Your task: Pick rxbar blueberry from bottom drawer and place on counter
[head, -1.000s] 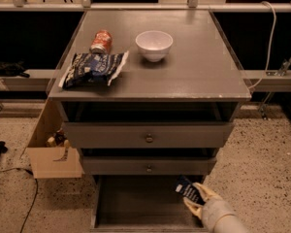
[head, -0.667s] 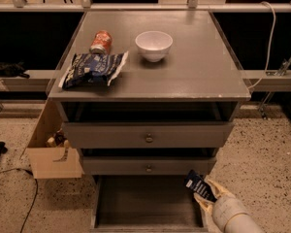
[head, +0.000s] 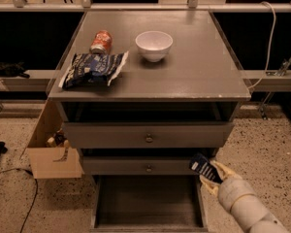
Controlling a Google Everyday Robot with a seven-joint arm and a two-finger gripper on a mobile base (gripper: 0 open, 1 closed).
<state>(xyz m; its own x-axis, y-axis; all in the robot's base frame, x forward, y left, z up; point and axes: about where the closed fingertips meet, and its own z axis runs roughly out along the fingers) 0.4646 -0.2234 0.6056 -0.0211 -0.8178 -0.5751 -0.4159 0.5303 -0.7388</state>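
Observation:
The rxbar blueberry (head: 201, 167), a small dark navy wrapper with white lettering, is held in my gripper (head: 211, 177) at the lower right, beside the right end of the middle drawer. The gripper is shut on the bar and holds it above and to the right of the open bottom drawer (head: 148, 200), whose plain grey inside shows nothing in it. The counter (head: 194, 67) is the grey-brown top of the cabinet, well above the gripper.
On the counter stand a white bowl (head: 154, 45), a red can (head: 101, 41) lying on its side and a crinkled blue-and-white snack bag (head: 93, 69). Two upper drawers with knobs (head: 149, 138) are shut. A cardboard box (head: 51, 152) stands at the cabinet's left.
My gripper has lifted the bar up and to the right, out of the bottom drawer, to beside the middle drawer's right end.

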